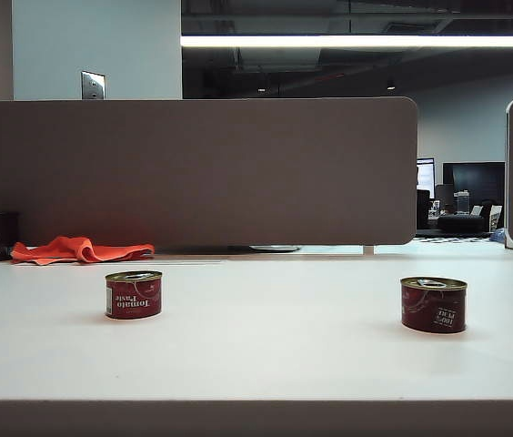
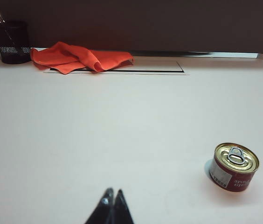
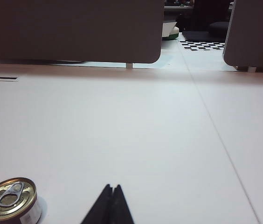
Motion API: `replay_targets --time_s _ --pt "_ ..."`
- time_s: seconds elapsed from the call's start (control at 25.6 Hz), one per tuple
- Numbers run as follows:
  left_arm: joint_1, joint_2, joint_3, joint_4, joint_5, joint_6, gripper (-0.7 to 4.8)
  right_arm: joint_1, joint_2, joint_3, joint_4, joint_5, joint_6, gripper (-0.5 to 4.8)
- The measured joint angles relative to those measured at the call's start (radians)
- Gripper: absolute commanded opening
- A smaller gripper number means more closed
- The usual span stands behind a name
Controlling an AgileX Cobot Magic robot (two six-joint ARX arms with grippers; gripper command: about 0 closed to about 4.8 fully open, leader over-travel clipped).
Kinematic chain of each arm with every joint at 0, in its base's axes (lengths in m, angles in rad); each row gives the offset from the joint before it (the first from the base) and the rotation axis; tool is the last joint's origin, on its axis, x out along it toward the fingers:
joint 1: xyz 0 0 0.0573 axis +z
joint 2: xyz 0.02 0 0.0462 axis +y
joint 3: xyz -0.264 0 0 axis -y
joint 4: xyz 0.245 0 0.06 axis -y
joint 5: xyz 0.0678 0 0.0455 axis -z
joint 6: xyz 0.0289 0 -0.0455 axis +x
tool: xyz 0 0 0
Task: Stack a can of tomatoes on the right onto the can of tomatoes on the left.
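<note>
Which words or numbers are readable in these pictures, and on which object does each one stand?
"Tomato Paste", printed upside down: on the left can in the exterior view.
"100% PURE", also upside down and only barely legible: on the right can in the exterior view.
Small print on the white label panels of both cans in the wrist views: too blurred to read.
Left gripper and right gripper, both shut near the table: no text.

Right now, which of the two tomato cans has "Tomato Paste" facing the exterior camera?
The left can, the one nearer the orange cloth. Its label reads "Tomato Paste", upside down. The right can shows different, smaller print instead.
</note>
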Motion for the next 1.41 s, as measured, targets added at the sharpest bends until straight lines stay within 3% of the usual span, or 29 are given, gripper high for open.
replay_targets --time_s 0.55,0.74,0.9,1.13,1.41 --pt "0.000 0.000 0.002 -0.001 -0.012 0.000 -0.05 0.000 0.000 0.000 0.000 -0.001 0.000 -0.06" --pt "0.000 0.002 0.115 0.033 -0.028 -0.013 -0.05 0.000 0.000 0.016 0.116 -0.001 0.171 -0.06" --pt "0.000 0.008 0.274 0.060 -0.072 -0.077 -0.05 0.000 0.000 0.182 0.171 0.041 0.239 -0.06" --pt "0.000 0.151 0.499 -0.003 -0.039 -0.088 -0.05 0.000 0.063 0.463 0.057 0.175 0.246 -0.06" --pt "0.000 0.385 0.782 -0.114 -0.018 -0.066 -0.05 0.000 0.314 0.697 0.039 0.101 0.093 -0.06"
